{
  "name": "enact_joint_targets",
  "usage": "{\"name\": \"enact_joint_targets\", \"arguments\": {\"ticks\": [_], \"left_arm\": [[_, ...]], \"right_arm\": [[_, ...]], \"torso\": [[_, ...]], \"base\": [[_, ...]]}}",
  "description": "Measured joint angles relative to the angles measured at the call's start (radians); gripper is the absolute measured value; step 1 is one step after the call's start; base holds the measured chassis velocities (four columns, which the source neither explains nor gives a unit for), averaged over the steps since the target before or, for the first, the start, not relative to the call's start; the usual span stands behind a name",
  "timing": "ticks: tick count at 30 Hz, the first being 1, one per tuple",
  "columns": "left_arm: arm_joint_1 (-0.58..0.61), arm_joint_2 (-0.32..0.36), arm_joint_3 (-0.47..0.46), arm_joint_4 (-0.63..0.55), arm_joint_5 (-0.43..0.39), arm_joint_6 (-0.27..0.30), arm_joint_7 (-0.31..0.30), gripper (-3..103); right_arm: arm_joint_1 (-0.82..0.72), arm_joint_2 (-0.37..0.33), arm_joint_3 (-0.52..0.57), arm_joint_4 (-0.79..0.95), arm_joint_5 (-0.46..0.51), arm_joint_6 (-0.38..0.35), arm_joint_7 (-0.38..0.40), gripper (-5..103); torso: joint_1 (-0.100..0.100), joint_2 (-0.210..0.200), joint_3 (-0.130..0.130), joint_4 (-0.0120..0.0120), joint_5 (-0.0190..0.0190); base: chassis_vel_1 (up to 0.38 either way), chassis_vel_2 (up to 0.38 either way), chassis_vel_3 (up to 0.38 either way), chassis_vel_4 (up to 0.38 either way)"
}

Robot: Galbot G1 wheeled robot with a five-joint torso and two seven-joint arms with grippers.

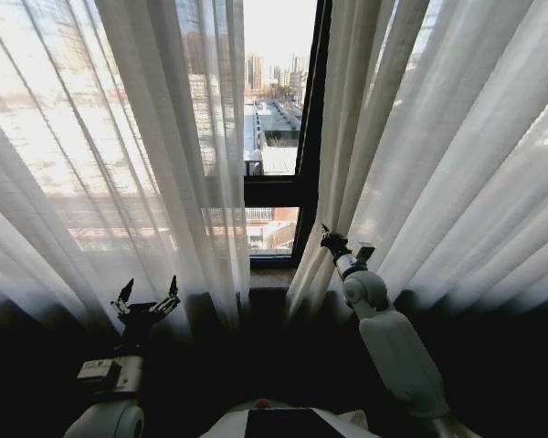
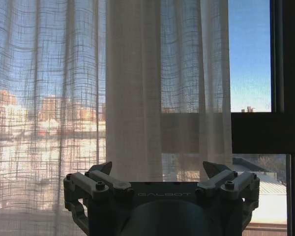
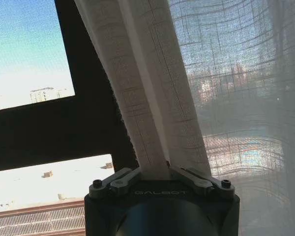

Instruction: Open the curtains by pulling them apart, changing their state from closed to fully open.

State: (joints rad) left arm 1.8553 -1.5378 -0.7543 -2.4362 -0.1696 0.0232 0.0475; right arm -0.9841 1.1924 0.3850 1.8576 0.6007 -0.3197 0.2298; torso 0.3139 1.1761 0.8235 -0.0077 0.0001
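My right gripper (image 3: 157, 172) pinches the right curtain's (image 1: 457, 146) inner edge to drag it aside; my left gripper (image 1: 148, 297) hangs spread, empty, before the left curtain (image 1: 119, 137).

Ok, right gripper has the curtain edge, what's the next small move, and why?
Probably draw the right gripper out to the robot's right. It is shut on the right curtain's inner edge, and only a narrow gap of window frame shows. The left gripper is open, short of the left curtain.
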Motion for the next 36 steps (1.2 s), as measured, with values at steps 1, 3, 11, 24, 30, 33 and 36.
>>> {"name": "enact_joint_targets", "arguments": {"ticks": [1, 3, 11, 24, 30, 33, 36], "left_arm": [[0.000, 0.000, 0.000, 0.000, 0.000, 0.000, 0.000, 100], [0.000, 0.000, 0.001, 0.000, 0.000, 0.000, 0.000, 100], [0.004, -0.003, 0.002, 0.000, 0.000, -0.007, 0.001, 100], [0.012, -0.007, 0.003, 0.008, 0.001, -0.019, 0.002, 100], [0.012, -0.007, 0.006, 0.013, 0.001, -0.022, 0.003, 100], [0.012, -0.007, 0.007, 0.013, 0.001, -0.022, 0.003, 100], [0.012, -0.006, 0.009, 0.014, 0.002, -0.022, 0.003, 100]], "right_arm": [[0.000, 0.000, 0.000, 0.000, 0.000, 0.000, 0.000, 0], [-0.002, 0.000, 0.006, 0.000, 0.000, 0.000, -0.001, 0], [-0.009, -0.002, 0.025, 0.002, 0.000, 0.002, -0.002, 0], [-0.013, -0.008, 0.054, -0.001, 0.001, 0.003, -0.002, 0], [-0.015, -0.014, 0.063, 0.000, 0.002, 0.003, -0.003, 0], [-0.015, -0.014, 0.066, -0.001, 0.002, 0.003, -0.003, 0], [-0.015, -0.014, 0.070, -0.001, 0.003, 0.003, -0.003, 0]], "torso": [[0.000, 0.000, 0.000, 0.0000, 0.0000], [0.000, 0.000, 0.000, 0.0000, 0.0001], [0.000, 0.000, 0.000, 0.0001, 0.0002], [0.000, 0.000, 0.000, 0.0001, 0.0001], [0.000, 0.000, 0.000, 0.0000, 0.0000], [0.000, 0.000, 0.000, 0.0000, 0.0006], [0.000, 0.000, 0.000, 0.0001, -0.0003]], "base": [[-0.285, -0.306, 0.277, 0.350], [-0.307, -0.320, 0.283, 0.340], [-0.347, -0.356, 0.355, 0.370], [-0.351, -0.355, 0.349, 0.352], [-0.351, -0.335, 0.368, 0.348], [-0.360, -0.347, 0.382, 0.370], [-0.378, -0.378, 0.378, 0.371]]}}
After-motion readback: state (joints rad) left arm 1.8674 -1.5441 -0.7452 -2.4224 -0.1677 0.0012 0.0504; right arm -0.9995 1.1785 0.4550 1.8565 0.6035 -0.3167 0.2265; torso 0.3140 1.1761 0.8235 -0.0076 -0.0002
